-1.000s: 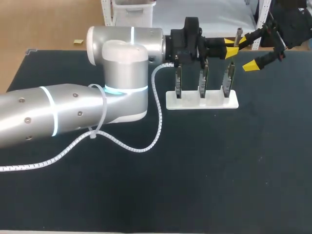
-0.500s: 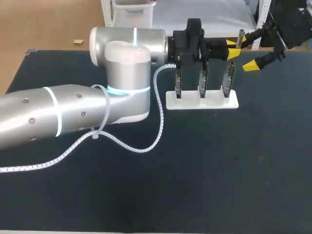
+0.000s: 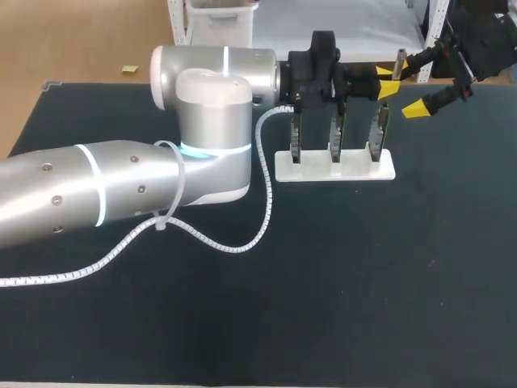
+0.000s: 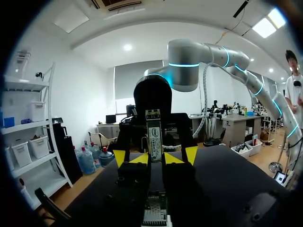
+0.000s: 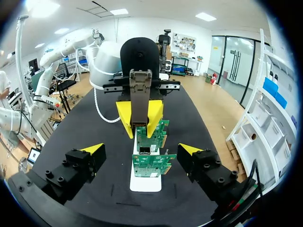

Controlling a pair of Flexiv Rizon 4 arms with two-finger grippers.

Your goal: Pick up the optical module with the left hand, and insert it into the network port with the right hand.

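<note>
Optical module (image 4: 153, 135) sits in left pincer (image 4: 155, 156) above 3 boards (image 3: 333, 137) on base (image 3: 311, 171).

Only print in view: a white label on the slim silver metal optical module (image 4: 153, 137), upright between the fingers of the left gripper (image 4: 155, 156) in the left wrist view. It reads 'intel'; the rest of its lettering is too small to make out. The green circuit boards (image 5: 150, 158) ahead of the right gripper show no legible marks.
</note>
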